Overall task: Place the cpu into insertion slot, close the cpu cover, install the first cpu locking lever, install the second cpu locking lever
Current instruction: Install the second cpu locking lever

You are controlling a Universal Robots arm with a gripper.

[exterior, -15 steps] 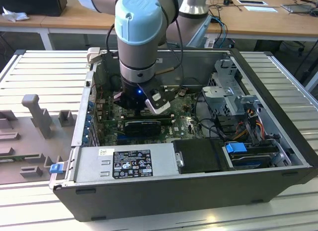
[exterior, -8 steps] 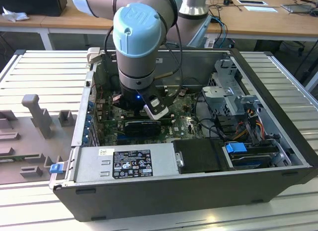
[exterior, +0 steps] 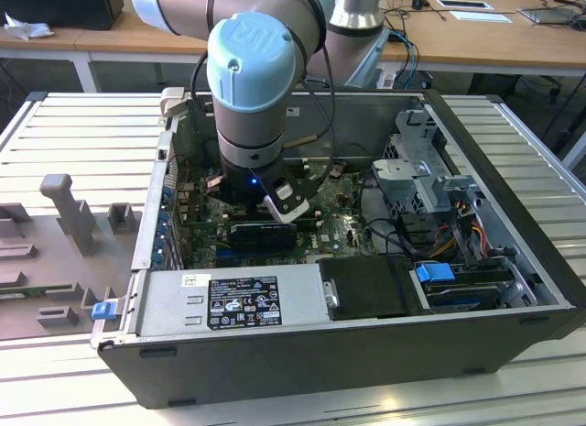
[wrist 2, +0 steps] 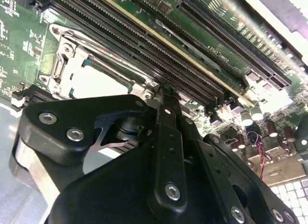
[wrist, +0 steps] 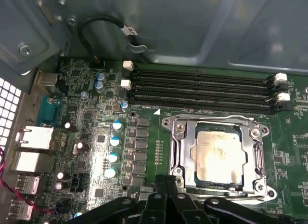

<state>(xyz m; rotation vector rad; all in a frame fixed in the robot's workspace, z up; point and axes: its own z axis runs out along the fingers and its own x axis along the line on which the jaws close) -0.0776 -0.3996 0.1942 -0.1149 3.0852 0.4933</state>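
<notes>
Looking good so far | your cpu (wrist: 217,157) already sits in the insertion slot (wrist: 188,173), cpu cover (wrist: 254,151) looks down over it | gripper (wrist: 167,181) fingers pressed together, holding nothing, tips at the socket's 6 o'clock edge | levers: can't tell if latched, so count those as left

Cpu (wrist: 217,155) in insertion slot (wrist: 174,154), cpu cover (wrist: 256,156) on it, beside mem slots (wrist: 202,91).
</notes>
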